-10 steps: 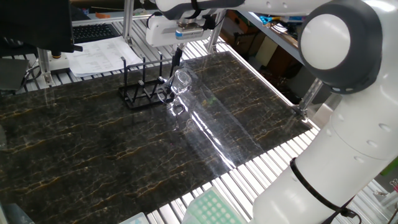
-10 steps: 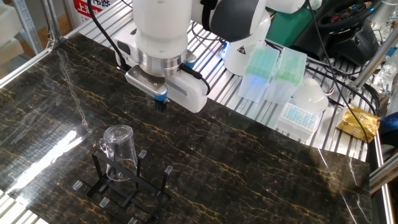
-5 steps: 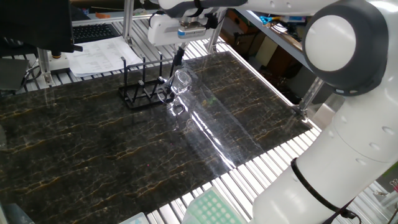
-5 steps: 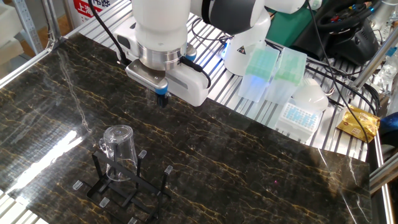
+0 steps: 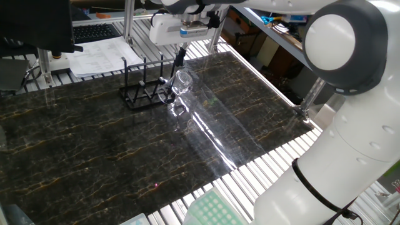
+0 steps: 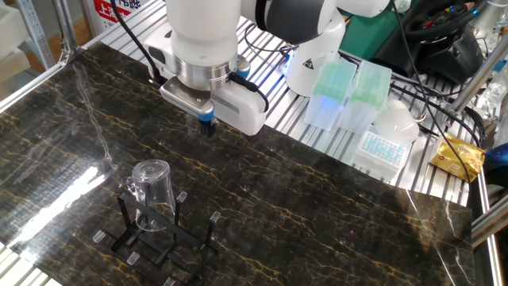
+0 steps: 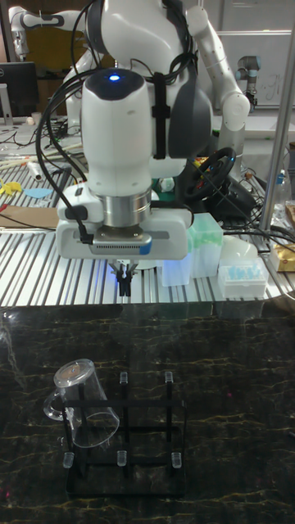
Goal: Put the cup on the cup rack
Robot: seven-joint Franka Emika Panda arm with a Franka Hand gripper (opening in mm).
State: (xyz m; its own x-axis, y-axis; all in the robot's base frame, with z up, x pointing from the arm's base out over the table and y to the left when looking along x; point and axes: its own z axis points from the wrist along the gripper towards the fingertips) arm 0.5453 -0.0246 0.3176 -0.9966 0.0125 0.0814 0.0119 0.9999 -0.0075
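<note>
The clear glass cup (image 5: 182,84) hangs upside down and tilted on a peg at one corner of the black wire cup rack (image 5: 139,95), its handle pointing outward. The same cup (image 6: 152,195) (image 7: 82,405) sits mouth down over the left side of the cup rack (image 6: 208,234) (image 7: 170,409). My gripper (image 5: 179,57) (image 6: 206,127) (image 7: 123,282) hovers above and behind the rack, apart from the cup. Its fingers are shut together with nothing between them.
Pipette tip boxes (image 6: 349,91) and a white box (image 6: 381,143) stand on the slatted bench beyond the dark marble tabletop (image 6: 333,214). Papers and a keyboard (image 5: 94,31) lie behind the rack. A green tip box (image 5: 209,209) sits at the near edge.
The gripper has barely moved. The cup and rack have not moved.
</note>
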